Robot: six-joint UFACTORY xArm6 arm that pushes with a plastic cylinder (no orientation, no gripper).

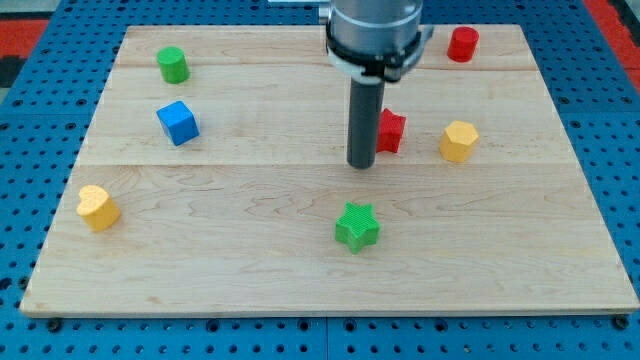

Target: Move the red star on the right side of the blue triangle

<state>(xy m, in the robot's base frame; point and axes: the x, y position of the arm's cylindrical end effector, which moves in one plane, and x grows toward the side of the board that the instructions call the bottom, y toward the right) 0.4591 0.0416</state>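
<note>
The red star [391,131] lies right of the board's middle, partly hidden behind my rod. My tip [361,165] rests on the board just left of and slightly below the red star, close to it or touching; I cannot tell which. The only blue block I see is a blue cube [178,123] at the view's left. No blue triangle shows.
A green cylinder [173,65] stands at the top left, a yellow heart [97,208] at the left edge, a green star [357,226] below my tip, a yellow hexagon [459,141] right of the red star, a red cylinder [462,44] at the top right.
</note>
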